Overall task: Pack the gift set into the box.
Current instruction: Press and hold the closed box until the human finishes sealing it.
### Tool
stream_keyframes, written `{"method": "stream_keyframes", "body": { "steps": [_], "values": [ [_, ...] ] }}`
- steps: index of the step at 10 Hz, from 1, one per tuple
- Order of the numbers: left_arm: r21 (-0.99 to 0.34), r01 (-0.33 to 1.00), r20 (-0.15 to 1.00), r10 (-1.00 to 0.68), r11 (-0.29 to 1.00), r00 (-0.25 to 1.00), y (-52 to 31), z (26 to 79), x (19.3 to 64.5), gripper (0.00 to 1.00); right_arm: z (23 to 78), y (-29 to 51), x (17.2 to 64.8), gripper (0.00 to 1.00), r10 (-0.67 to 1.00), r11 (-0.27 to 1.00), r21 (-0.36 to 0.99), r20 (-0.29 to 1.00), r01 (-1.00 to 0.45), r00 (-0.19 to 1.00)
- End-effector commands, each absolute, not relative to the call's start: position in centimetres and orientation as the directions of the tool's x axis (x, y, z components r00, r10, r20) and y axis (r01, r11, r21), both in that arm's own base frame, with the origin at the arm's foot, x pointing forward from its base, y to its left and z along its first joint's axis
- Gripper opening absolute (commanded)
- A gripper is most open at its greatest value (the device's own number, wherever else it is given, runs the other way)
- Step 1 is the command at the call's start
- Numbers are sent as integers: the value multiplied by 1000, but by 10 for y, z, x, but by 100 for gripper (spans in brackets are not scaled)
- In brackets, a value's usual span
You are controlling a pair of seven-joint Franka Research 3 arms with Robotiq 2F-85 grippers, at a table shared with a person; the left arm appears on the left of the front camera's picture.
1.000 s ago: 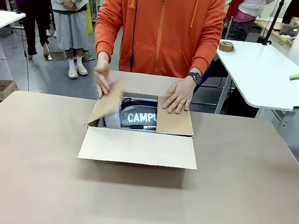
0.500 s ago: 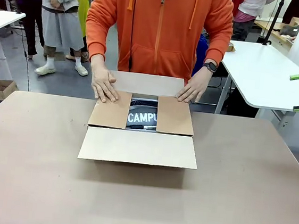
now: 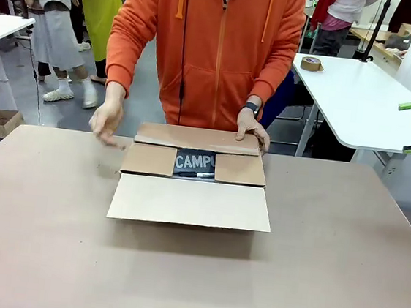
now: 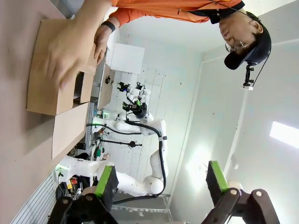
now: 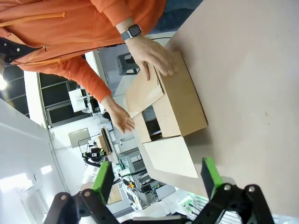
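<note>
The box (image 3: 191,189) sits mid-bench (image 3: 326,270) with its side flaps folded in and the grey "CAMPUS" pouch (image 3: 194,162) visible between them. A person's watch-wearing hand (image 3: 253,127) holds the far flap, and the other hand (image 3: 107,120) hovers beside the box. The left fingers (image 4: 105,179) and right fingers (image 5: 103,179) are spread apart.

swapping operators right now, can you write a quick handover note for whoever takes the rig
Grippers: left gripper and right gripper both open, empty, away from the box.
Box sits mid-table; grey CAMPUS pouch inside, visible through the flap gap.
Done: both side flaps down; the person's hand holds the far flap down.
Left: near flap lies open toward the robot; close it.
</note>
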State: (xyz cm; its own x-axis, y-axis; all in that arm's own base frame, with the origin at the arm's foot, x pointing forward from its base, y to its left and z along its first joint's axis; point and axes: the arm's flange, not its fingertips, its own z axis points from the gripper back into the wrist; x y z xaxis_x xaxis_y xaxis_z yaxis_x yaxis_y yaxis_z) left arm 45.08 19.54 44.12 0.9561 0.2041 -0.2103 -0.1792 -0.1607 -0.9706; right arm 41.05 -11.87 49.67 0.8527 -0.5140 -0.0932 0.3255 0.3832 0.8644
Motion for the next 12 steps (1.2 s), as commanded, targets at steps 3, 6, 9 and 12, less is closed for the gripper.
{"method": "stream_keyframes", "body": {
  "steps": [3, 6, 9, 12],
  "values": [
    [-973, -174, -202, 193, -155, 960, 194, 441, 446, 100, 496, -119, 411, 100, -505, 382, 873, -78, 304, 860],
    [-973, -174, -202, 193, -155, 960, 194, 441, 446, 100, 496, -119, 411, 100, -505, 382, 873, -78, 304, 860],
    [-973, -174, -202, 193, -155, 960, 194, 441, 446, 100, 496, -119, 411, 100, -505, 382, 873, -78, 304, 860],
    [-973, -174, -202, 193, -155, 960, 194, 441, 446, 100, 496, -119, 411, 100, -505, 382, 873, -78, 304, 860]
  ]
}}
